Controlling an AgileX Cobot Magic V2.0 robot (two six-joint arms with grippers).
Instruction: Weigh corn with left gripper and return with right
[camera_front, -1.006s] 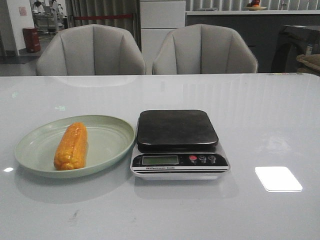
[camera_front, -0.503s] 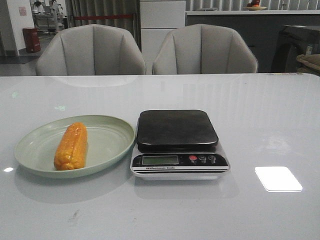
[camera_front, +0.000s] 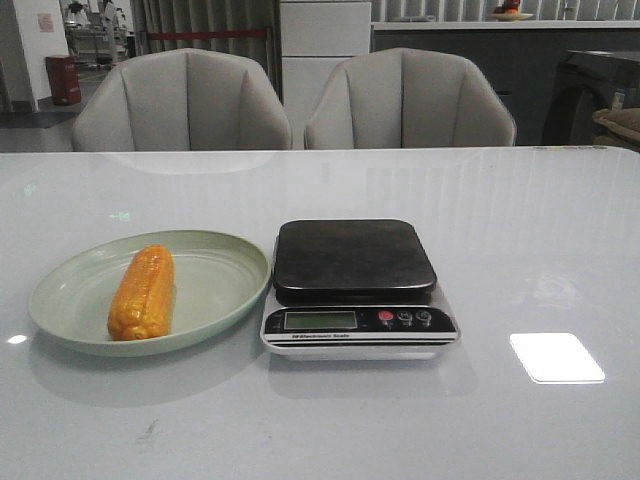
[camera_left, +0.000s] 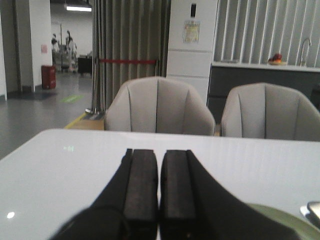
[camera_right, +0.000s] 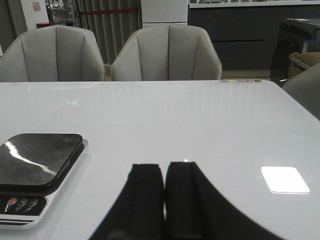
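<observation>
The orange-yellow corn (camera_front: 142, 292) lies lengthwise on the pale green plate (camera_front: 215, 275) at the table's left. A kitchen scale (camera_front: 355, 262) with a dark platform stands right of the plate, nothing on it. Neither gripper shows in the front view. In the left wrist view my left gripper (camera_left: 159, 152) is partly open and empty, held over the table, with the plate's rim (camera_left: 287, 222) beside it. In the right wrist view my right gripper (camera_right: 164, 165) is partly open and empty, to the right of the scale (camera_right: 37, 160).
Two grey chairs (camera_front: 290, 100) stand behind the table's far edge. A bright light patch (camera_front: 556, 357) lies on the table right of the scale. The scale's display and buttons (camera_front: 400, 318) face the front edge.
</observation>
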